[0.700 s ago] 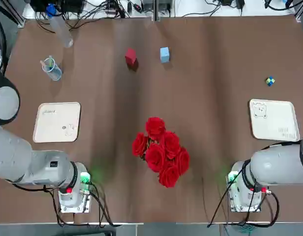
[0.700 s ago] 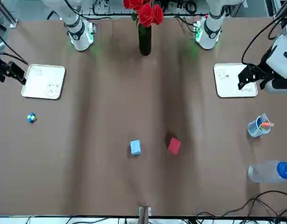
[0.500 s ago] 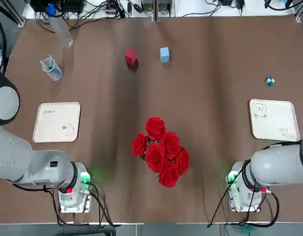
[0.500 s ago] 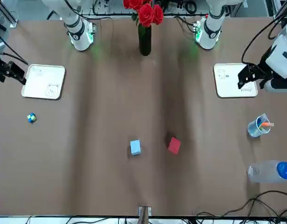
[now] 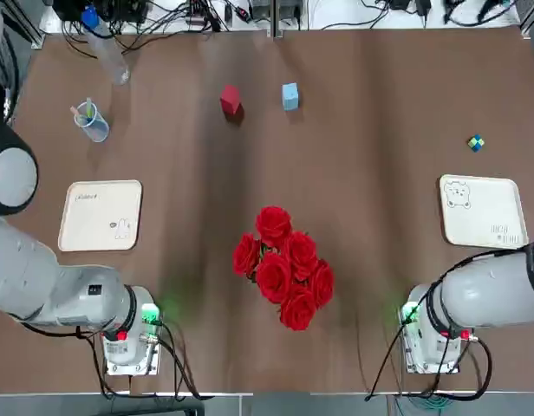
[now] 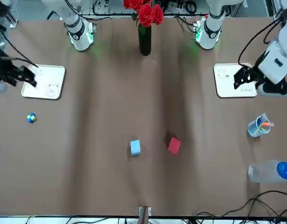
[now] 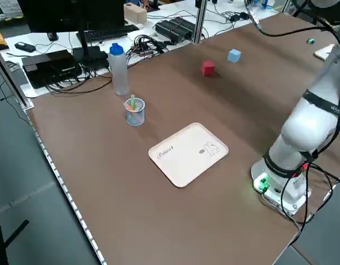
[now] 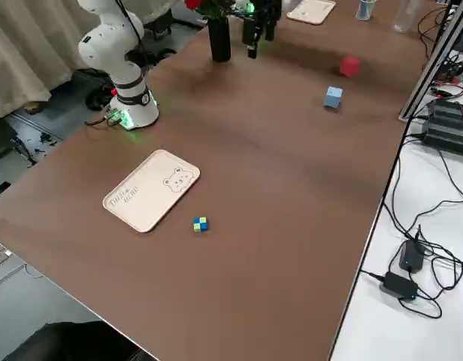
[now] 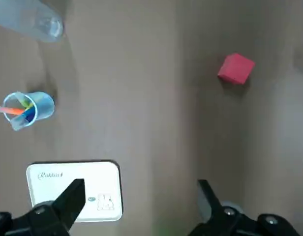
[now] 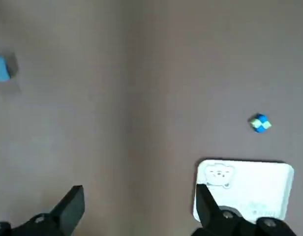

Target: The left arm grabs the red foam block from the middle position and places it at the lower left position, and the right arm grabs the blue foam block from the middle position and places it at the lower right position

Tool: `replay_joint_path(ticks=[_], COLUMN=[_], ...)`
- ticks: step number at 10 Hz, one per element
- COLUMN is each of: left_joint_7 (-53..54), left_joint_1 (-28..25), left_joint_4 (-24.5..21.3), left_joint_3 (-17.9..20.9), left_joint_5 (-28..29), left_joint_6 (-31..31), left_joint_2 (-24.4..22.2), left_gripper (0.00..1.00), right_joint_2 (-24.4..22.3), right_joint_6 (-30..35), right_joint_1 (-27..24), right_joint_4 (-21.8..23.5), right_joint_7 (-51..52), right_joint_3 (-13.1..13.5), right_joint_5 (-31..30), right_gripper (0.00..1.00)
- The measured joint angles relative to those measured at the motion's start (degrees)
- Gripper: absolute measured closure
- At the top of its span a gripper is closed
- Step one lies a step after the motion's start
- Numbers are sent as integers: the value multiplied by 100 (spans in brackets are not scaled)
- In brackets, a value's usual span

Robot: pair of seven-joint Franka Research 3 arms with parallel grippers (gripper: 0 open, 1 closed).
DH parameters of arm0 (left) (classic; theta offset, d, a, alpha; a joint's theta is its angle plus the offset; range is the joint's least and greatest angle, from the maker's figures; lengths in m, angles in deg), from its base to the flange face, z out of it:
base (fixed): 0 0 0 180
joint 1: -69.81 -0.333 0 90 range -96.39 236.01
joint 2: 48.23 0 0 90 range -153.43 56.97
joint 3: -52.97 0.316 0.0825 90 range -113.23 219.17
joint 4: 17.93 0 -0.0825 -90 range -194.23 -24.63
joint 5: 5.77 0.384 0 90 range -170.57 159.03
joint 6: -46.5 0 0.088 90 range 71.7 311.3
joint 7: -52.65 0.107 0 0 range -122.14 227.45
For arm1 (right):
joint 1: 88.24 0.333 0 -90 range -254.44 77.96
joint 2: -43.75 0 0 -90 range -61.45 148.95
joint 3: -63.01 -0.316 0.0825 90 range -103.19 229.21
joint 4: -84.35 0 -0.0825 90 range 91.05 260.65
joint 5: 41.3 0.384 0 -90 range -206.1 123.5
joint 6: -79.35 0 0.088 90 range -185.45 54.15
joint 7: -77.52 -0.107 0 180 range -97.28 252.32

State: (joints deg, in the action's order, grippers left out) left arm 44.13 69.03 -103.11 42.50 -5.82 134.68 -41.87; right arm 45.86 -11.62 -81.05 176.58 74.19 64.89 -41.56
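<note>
The red foam block point(image 5: 231, 100) and the blue foam block point(image 5: 289, 95) sit side by side at the table's far middle, a small gap between them. The front view shows the red block point(image 6: 174, 145) and the blue block point(image 6: 135, 147) untouched. My left gripper point(image 6: 241, 80) hovers open above the left tray point(image 6: 233, 80), and its wrist view has the red block point(image 9: 235, 68) far ahead of the left gripper point(image 9: 140, 196). My right gripper point(image 6: 28, 77) hangs open over the right tray point(image 6: 45, 83). The blue block point(image 10: 1, 68) shows far from the right gripper point(image 10: 139, 199).
A vase of red roses point(image 5: 283, 264) stands mid-table between the arm bases. A cup with pens point(image 5: 91, 121) and a plastic bottle point(image 5: 107, 52) are at the far left. A small multicoloured cube point(image 5: 476, 143) lies beyond the right tray point(image 5: 479, 211).
Both grippers have shifted a little inward over their trays, the right one more than the left. The blocks have not moved.
</note>
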Motion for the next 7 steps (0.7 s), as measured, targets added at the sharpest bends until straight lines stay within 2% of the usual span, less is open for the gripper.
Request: replay_joint_path(ticks=[2, 4, 5, 7], left_joint_7=[-729, -1525, -1847, -3169], left_joint_1=[166, 624, 876, 1293], left_joint_4=[-22, -45, -55, -50], left_joint_3=[-20, -53, -55, -59], left_joint_5=[-4, -1, 11, 247], left_joint_6=[505, 1189, 1543, 2188], left_joint_2=[512, 1072, 1385, 1984], left_gripper=[0, 0, 0, 0], right_joint_2=[524, 933, 1189, 1893], right_joint_6=[-633, -1392, -2002, -3094], right_joint_1=[681, 1281, 1631, 2236], right_joint_4=[-9, -5, 1, 4], right_joint_7=[-67, -292, -727, -1597], right_joint_3=[-23, -28, -30, -33], right_joint_5=[14, 89, 148, 152], right_gripper=[0, 0, 0, 0])
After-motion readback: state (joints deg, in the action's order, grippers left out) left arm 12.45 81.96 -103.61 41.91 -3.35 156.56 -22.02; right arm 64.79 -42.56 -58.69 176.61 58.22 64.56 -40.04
